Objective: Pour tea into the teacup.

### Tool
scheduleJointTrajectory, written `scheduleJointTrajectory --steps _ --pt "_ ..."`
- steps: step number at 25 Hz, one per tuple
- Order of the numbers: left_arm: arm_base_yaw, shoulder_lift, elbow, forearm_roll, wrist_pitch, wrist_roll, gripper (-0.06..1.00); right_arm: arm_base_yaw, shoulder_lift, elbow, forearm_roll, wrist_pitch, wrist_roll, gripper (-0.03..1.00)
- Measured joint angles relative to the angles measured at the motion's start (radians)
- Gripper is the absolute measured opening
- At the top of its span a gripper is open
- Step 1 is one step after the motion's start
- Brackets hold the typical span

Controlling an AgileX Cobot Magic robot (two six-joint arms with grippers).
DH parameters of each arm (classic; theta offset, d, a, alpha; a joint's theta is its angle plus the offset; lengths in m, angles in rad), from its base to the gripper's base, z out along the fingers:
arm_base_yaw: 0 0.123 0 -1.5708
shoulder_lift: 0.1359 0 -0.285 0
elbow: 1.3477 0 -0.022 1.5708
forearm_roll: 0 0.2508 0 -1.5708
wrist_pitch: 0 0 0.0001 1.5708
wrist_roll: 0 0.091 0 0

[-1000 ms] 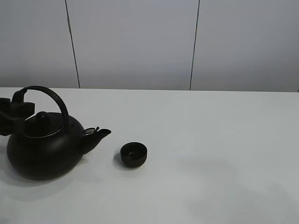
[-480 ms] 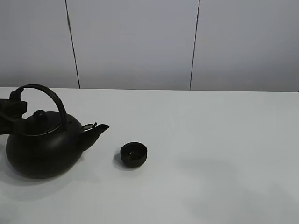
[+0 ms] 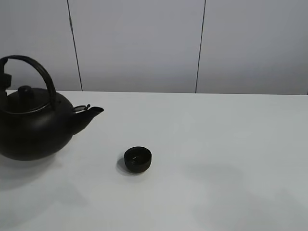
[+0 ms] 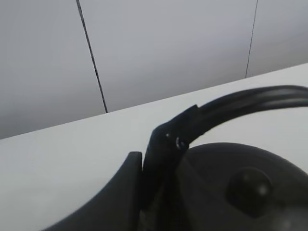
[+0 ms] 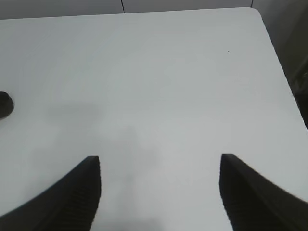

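While the right gripper point(image 5: 160, 157) hangs idle, its fingers point(image 5: 84, 192) spread wide over bare surface point(image 5: 168, 72), the teacup point(image 3: 137, 159) sits alone and upright, left of centre. Beyond it and further left, well apart, the black kettle point(image 3: 33, 130) appears to be held clear of the surface, level, with its spout point(image 3: 94, 111) pointing to the cup's side. The left gripper point(image 4: 149, 159) has its fingers clamped on the arched handle point(image 4: 240, 98) at the end away from the spout. The pour likely calls for bringing the spout directly above the cup's small mouth before any tilt, then tipping slowly. The cup is tiny against the kettle, so a fast stream could overshoot it. Grey wall panels point(image 3: 139, 43) close the background.
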Motion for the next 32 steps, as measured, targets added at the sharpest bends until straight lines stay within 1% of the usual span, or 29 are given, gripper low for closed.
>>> scheduleJointTrajectory --steps 3,5,7,9,13,15,19,22,25,28,32 --pt "-0.038 -0.085 0.002 -0.028 0.059 -0.019 0.12 0.000 0.000 0.000 0.001 -0.001 0.000 0.48" --pt "-0.076 -0.121 0.003 -0.064 0.087 -0.019 0.12 0.000 0.000 0.000 0.001 -0.001 0.000 0.48" --pt "-0.114 -0.130 0.005 -0.091 0.094 -0.019 0.12 0.000 0.000 0.000 0.001 -0.001 0.000 0.48" --pt "-0.156 -0.130 0.005 -0.136 0.105 -0.019 0.12 0.000 0.000 0.000 0.001 -0.001 0.000 0.48" --pt "-0.231 -0.130 0.006 -0.238 0.132 0.043 0.12 0.000 0.000 0.000 0.001 -0.001 0.000 0.48" --pt "-0.269 -0.130 0.006 -0.294 0.132 0.094 0.12 0.000 0.000 0.000 0.001 -0.001 0.000 0.48" --pt "-0.314 -0.130 0.004 -0.387 0.140 0.199 0.12 0.000 0.000 0.000 0.001 -0.001 0.000 0.48" --pt "-0.341 -0.130 -0.017 -0.443 0.180 0.284 0.12 0.000 0.000 0.000 0.001 -0.001 0.000 0.48" --pt "-0.352 -0.117 -0.051 -0.491 0.206 0.351 0.12 0.000 0.000 0.000 0.001 -0.001 0.000 0.48" --pt "-0.352 -0.067 -0.080 -0.518 0.199 0.367 0.12 0.000 0.000 0.000 0.001 -0.001 0.000 0.48" --pt "-0.352 0.037 -0.113 -0.526 0.189 0.372 0.12 0.000 0.000 0.000 0.001 0.000 0.000 0.48"
